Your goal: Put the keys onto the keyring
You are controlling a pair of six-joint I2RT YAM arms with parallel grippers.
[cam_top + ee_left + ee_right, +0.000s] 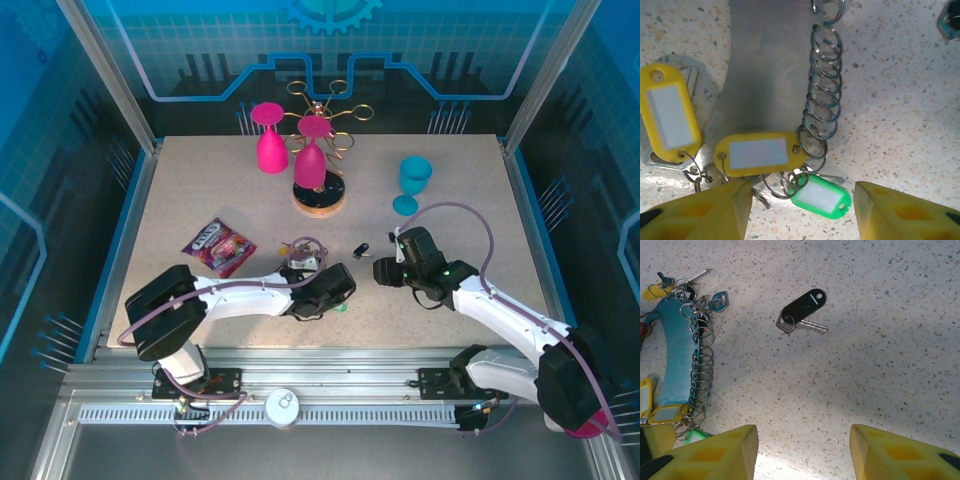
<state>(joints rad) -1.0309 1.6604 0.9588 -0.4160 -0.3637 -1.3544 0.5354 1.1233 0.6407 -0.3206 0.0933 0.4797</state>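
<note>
- At the near middle of the desk [200, 190], your left pincer [801, 194] hangs open over the keyring [770, 75], its fingertips either side of a green-tagged key [821, 196].
- A yellow-tagged key [760, 154] lies across the keyring's flat band, beside its row of small rings [822, 85].
- Your right pincer [804, 432] stands open and empty. The black-tagged key [802, 311] lies loose on the desk ahead of it, apart from the keyring.

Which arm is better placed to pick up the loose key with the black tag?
Right. The right gripper is open, and the black-tagged key lies free straight ahead of it. The left gripper hangs over the keyring, farther from that key.
</note>
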